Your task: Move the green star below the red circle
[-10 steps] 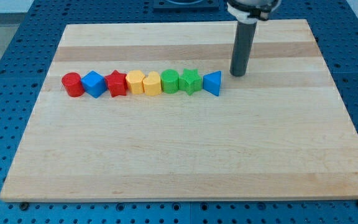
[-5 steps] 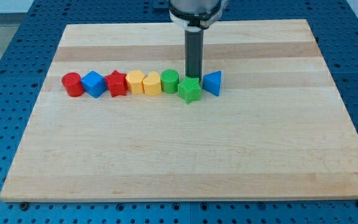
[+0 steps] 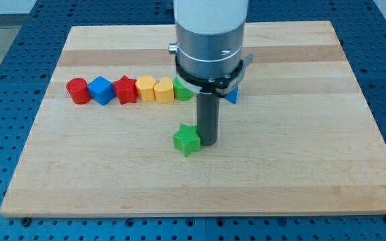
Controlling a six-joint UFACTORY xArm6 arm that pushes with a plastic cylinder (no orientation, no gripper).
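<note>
Pincer: none on this arm — it ends in a straight dark rod, so apart or together cannot be told.
Tip: my tip rests on the surface, just to the view's right of the green star and touching it or nearly so.
Green star: green star lies alone, out of the row, toward the view's bottom from the green block.
Red circle: red circle sits at the row's left end, well apart from the green star — up and to the view's left of it.
Row, left to right: red circle, blue block, red star, yellow block, second yellow block, green block partly hidden by the arm, blue triangle mostly hidden.
Contact in row: neighbours from the red circle to the green block touch or nearly touch.
Surface: pale wooden surface on a blue perforated base.
Writing: no brand, label or text can be read.
</note>
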